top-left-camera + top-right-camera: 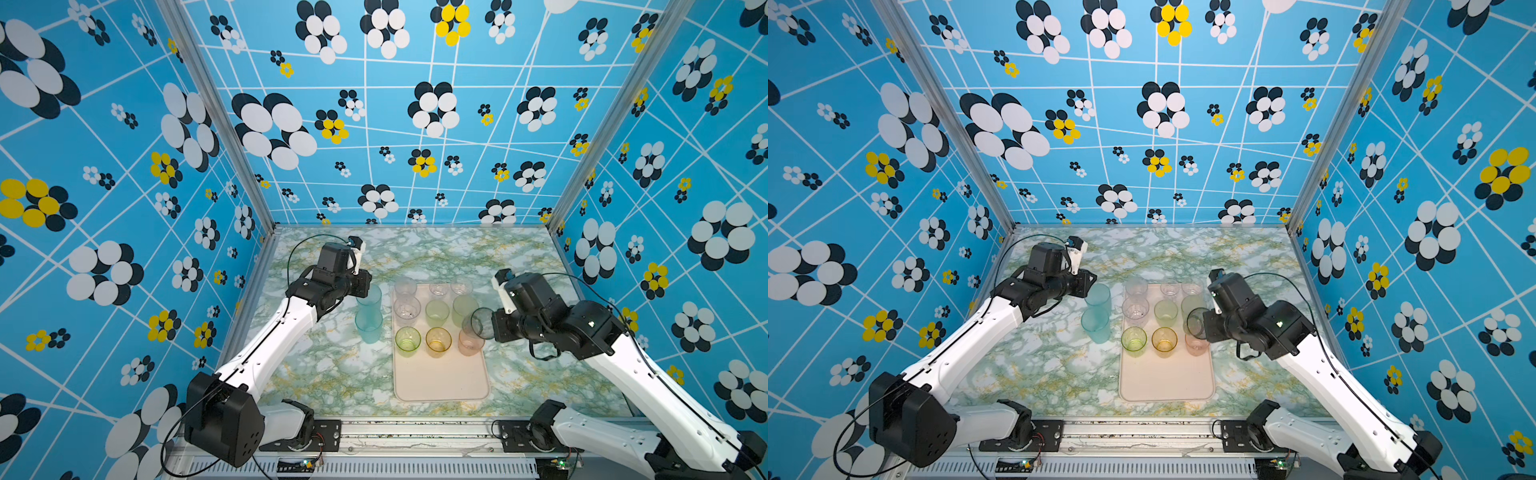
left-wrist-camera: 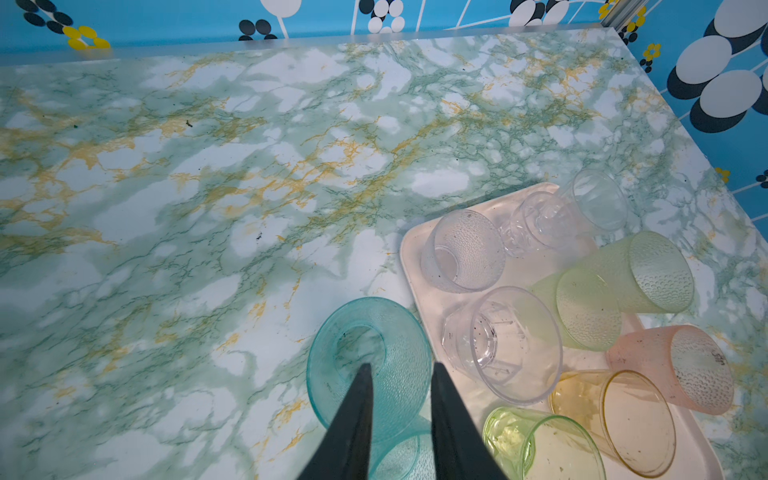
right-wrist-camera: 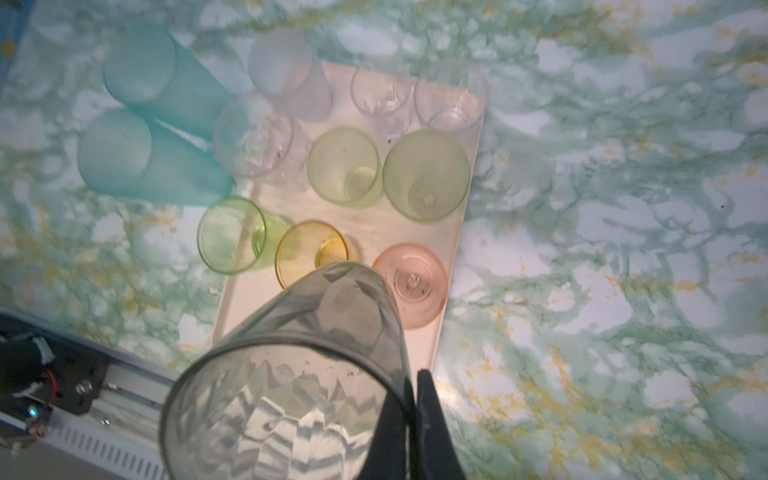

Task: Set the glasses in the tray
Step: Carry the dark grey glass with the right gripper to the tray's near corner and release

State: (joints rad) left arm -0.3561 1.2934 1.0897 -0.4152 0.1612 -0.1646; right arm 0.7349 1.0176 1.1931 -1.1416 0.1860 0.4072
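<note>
Blue walls [image 1: 415, 124] printed with black, white and yellow flowers enclose a green-and-gold marbled tabletop [image 1: 324, 374]. Between the two grippers lies the cream-pink tray [image 1: 440, 386], its near half bare. Nine glasses [image 1: 437, 312] stand upright in three rows on its far half; they are clear, pale green, lime, amber and pink.

The right gripper [image 3: 411, 399] is closed tight on the rim of a smoky grey tumbler [image 3: 291, 353], pinching the wall between its two fingers. In both top views this tumbler hangs just in front of the gripper, over the tray's edge on that gripper's side. It overlaps the pink tumbler [image 1: 470, 347] below it. Whether the two touch cannot be told.

The left gripper [image 2: 401, 415] is partly open. Its fingers are still above and short of the rim of a teal tumbler [image 2: 370, 332], with a clear gap between them. That tumbler stands on the tabletop, just outside the tray. A second teal tumbler [image 2: 399, 457] stands right beside it, under the gripper's fingers.
</note>
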